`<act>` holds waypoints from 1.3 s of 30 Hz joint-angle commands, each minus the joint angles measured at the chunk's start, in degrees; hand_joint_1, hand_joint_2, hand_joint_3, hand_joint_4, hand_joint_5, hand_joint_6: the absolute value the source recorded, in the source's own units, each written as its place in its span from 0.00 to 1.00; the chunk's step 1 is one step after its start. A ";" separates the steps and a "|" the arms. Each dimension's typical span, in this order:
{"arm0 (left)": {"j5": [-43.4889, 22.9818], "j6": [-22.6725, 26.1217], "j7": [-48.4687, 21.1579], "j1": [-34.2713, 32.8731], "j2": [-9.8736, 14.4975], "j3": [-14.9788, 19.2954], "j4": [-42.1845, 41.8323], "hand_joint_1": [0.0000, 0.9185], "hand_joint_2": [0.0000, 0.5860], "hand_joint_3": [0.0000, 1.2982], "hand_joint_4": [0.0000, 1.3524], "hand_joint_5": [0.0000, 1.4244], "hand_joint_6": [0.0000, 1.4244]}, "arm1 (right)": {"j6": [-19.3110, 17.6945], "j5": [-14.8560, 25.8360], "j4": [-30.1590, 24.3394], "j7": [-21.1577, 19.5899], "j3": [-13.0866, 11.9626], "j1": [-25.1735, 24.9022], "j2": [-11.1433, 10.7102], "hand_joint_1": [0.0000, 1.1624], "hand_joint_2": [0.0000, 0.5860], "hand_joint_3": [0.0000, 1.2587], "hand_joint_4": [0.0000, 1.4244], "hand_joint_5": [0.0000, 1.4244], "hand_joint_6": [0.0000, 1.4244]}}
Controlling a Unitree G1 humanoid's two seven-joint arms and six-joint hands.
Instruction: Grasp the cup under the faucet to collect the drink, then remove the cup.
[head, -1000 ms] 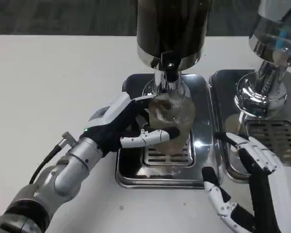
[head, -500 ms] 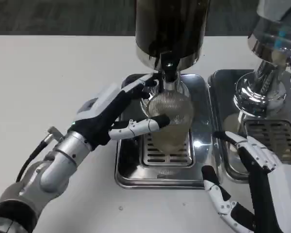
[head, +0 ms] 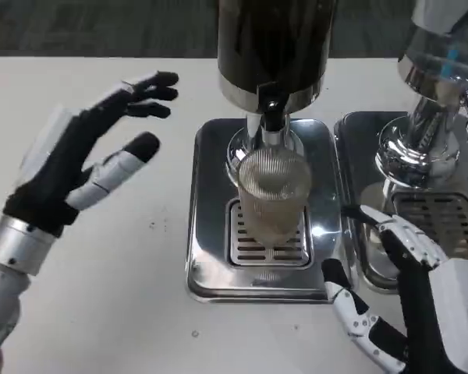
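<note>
Cup (head: 274, 195) stands unheld on drip tray (head: 210, 265) under faucet (head: 272, 125). Left robot hand (head: 78, 164), at 9 o'clock, spread, empty. Right robot hand (head: 405, 304), at 4 o'clock, spread, idle. Risk: careless re-grasp tips cup, spilling drink.

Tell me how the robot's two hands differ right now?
The left hand is raised over bare table, fingers spread, well left of the cup; the right hand sits low at the tray's right corner. The left shows mostly black palm, the right mostly white. Both hold nothing.
</note>
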 commanded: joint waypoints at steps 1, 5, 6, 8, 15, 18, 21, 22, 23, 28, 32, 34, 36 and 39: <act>-14.97 5.50 -12.83 1.18 1.19 2.50 -7.84 0.00 0.22 0.35 0.32 0.29 0.21 | -1.19 1.18 0.96 0.65 -0.14 -1.18 -0.54 0.34 0.65 0.26 0.21 0.17 0.19; -28.12 14.97 -26.59 -0.10 1.65 5.21 -14.41 0.00 0.18 0.32 0.33 0.28 0.18 | -1.55 2.15 1.55 1.43 -0.29 -2.17 -1.03 0.34 0.65 0.26 0.21 0.16 0.18; -30.66 18.09 -30.16 -0.73 1.90 5.78 -15.64 0.00 0.16 0.31 0.31 0.27 0.17 | -1.64 2.37 1.72 1.57 -0.36 -2.34 -1.07 0.34 0.65 0.26 0.21 0.16 0.18; -34.96 25.23 -37.53 -2.57 2.44 6.18 -17.16 0.00 0.14 0.27 0.26 0.24 0.14 | -1.85 2.72 1.97 1.75 -0.50 -2.54 -1.16 0.34 0.65 0.26 0.21 0.16 0.18; -41.01 46.02 -51.55 -8.46 0.62 7.44 -17.50 0.00 0.11 0.15 0.15 0.16 0.09 | -2.18 3.24 2.51 1.50 -0.68 -2.63 -1.11 0.34 0.65 0.26 0.21 0.16 0.18; -41.22 51.10 -53.50 -10.54 -1.08 8.07 -16.27 0.00 0.11 0.14 0.13 0.14 0.07 | -2.11 3.18 2.67 1.08 -0.52 -2.49 -0.72 0.34 0.65 0.26 0.21 0.16 0.18; -39.85 52.70 -53.48 -12.38 -3.38 8.99 -14.70 0.00 0.11 0.14 0.13 0.14 0.06 | -2.19 3.09 2.77 0.67 -0.52 -2.16 -0.44 0.33 0.65 0.26 0.21 0.16 0.18; -39.41 53.00 -53.45 -12.92 -4.09 9.34 -14.03 0.00 0.11 0.14 0.12 0.13 0.05 | -2.16 2.99 2.78 0.50 -0.48 -2.00 -0.29 0.33 0.65 0.26 0.21 0.16 0.18; -38.98 53.13 -53.35 -13.40 -4.82 9.66 -13.39 0.00 0.10 0.13 0.12 0.13 0.05 | -2.10 2.88 2.81 0.37 -0.39 -1.92 -0.14 0.33 0.65 0.26 0.21 0.16 0.18; -36.53 52.82 -53.19 -15.06 -7.63 10.43 -10.97 0.00 0.10 0.13 0.10 0.12 0.04 | -1.83 2.51 2.62 -0.16 -0.10 -1.26 0.28 0.32 0.65 0.26 0.21 0.16 0.18; -33.52 52.79 -54.06 -17.25 -9.62 9.86 -7.09 0.00 0.10 0.12 0.09 0.11 0.03 | -1.64 2.48 2.41 -0.51 0.00 -0.83 0.51 0.32 0.65 0.26 0.21 0.16 0.18; -32.26 52.81 -54.90 -18.12 -9.90 9.67 -5.32 0.00 0.10 0.12 0.08 0.11 0.03 | -1.57 2.53 2.33 -0.70 0.01 -0.62 0.66 0.32 0.65 0.26 0.21 0.16 0.18; -30.30 51.92 -55.51 -19.15 -10.22 9.22 -2.67 0.00 0.10 0.11 0.08 0.10 0.03 | -1.50 2.48 2.29 -0.85 0.10 -0.45 0.86 0.32 0.65 0.26 0.21 0.16 0.18; -28.14 50.44 -56.18 -20.27 -10.53 9.18 0.29 0.00 0.10 0.11 0.07 0.10 0.03 | -1.39 2.23 2.16 -1.13 0.30 -0.08 1.19 0.32 0.65 0.26 0.21 0.16 0.18</act>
